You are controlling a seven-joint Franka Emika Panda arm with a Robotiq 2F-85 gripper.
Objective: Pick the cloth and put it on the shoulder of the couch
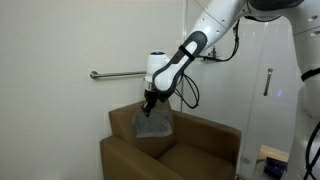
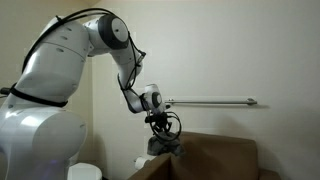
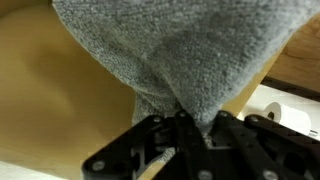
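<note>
My gripper (image 1: 150,103) is shut on the grey cloth (image 1: 153,123), which hangs from the fingers over the back corner of the brown armchair (image 1: 190,150). In an exterior view the gripper (image 2: 160,125) holds the cloth (image 2: 165,146) against the couch's broad padded back. In the wrist view the cloth (image 3: 180,50) fills the upper frame, pinched between the black fingers (image 3: 185,120). The cloth's lower edge seems to touch the padded top, but I cannot tell for sure.
A metal grab bar (image 1: 120,74) runs along the wall behind the chair, also seen in the exterior view (image 2: 210,101). A glass door (image 1: 265,90) stands beside the chair. A white roll (image 3: 290,115) lies below in the wrist view.
</note>
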